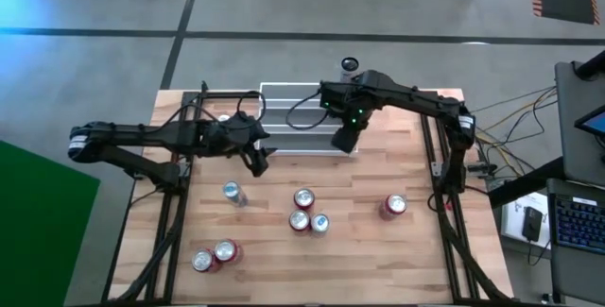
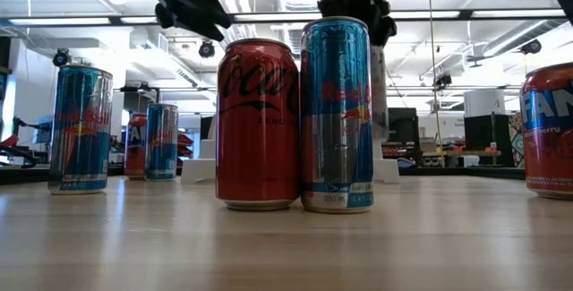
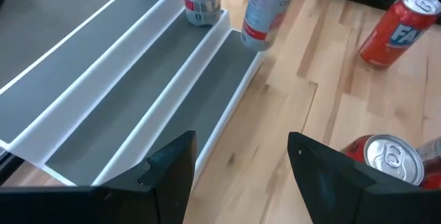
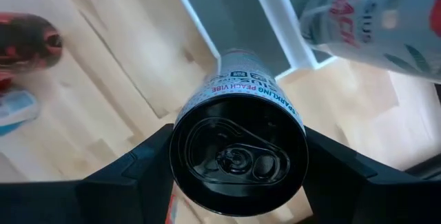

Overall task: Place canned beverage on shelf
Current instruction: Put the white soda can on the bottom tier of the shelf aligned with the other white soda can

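The shelf (image 1: 293,118) is a white-edged rack with grey treads at the table's far middle, also in the left wrist view (image 3: 131,93). My right gripper (image 1: 345,140) is over its near right corner, shut on a slim white can (image 4: 238,148) with a black top. That can also shows in the left wrist view (image 3: 265,7). Two more cans (image 3: 202,0) stand on the shelf's upper steps. My left gripper (image 3: 241,176) (image 1: 257,161) is open with nothing between its fingers, just near-left of the shelf. My right gripper pinches the white can between its two fingers, one on each side of the wall just below the top rim (image 4: 185,124). The fingers point down from above. The can hangs about upright and lifted clear, its bottom (image 3: 253,39) by the right end of the lowest step.
Several cans stand on the near half of the table: a blue one (image 1: 233,194), three in the middle (image 1: 303,198), a red one at the right (image 1: 392,206) and two near the front left (image 1: 225,250). One red can (image 3: 389,158) is close beside my left gripper.
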Available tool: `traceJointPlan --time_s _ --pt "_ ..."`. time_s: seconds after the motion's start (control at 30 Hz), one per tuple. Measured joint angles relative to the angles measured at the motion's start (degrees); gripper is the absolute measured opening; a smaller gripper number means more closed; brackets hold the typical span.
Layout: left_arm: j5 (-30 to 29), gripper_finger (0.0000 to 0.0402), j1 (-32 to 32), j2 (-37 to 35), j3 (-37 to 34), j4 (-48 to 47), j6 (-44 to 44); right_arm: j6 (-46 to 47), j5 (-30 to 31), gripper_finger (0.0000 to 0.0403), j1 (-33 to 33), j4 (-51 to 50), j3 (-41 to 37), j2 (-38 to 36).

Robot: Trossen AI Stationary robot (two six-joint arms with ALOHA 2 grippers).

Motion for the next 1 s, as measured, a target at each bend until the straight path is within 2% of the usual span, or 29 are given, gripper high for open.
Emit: traceJointPlan --time_s 0.57,1.0 --pt "-0.5 0.0215 0.0 -7.8 -5.4 0.3 -4.0 -1.4 -0.7 0.0239 -2.1 5.8 -6.4 -0.3" --pt "-0.4 0.0215 0.0 -10.6 -7.7 0.8 -5.6 -1.9 -0.5 0.0239 -3.0 7.4 -6.3 -0.7"
